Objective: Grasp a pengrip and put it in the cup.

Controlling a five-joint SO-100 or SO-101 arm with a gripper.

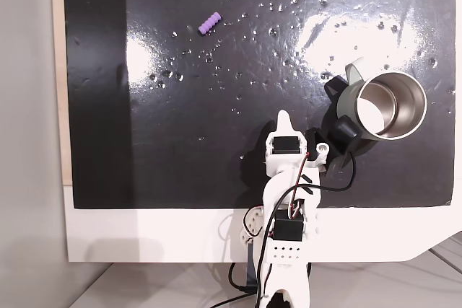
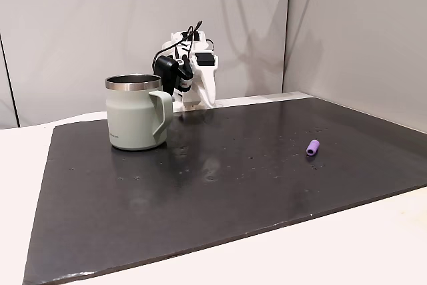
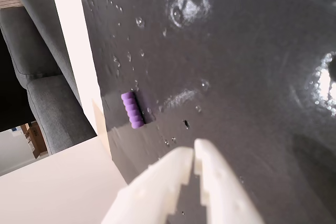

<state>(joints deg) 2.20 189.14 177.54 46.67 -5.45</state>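
Pengrip (image 1: pixel 210 22), a tiny light-purple ribbed rubber tube, lies on the glossy black mat (image 1: pixel 216 142) at eleven o'clock from the white two-finger gripper (image 3: pixel 194 152), whose fingertips are together, empty. The grey-green steel-lined cup (image 1: pixel 386 106) stands at two o'clock.

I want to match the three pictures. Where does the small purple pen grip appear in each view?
A fixed view: pen grip upper left on the black mat, far from the cup.
Another fixed view: right of centre, cup at left.
Wrist view: left of centre, near the mat's edge, above the gripper.
Shared landmark: the black mat.
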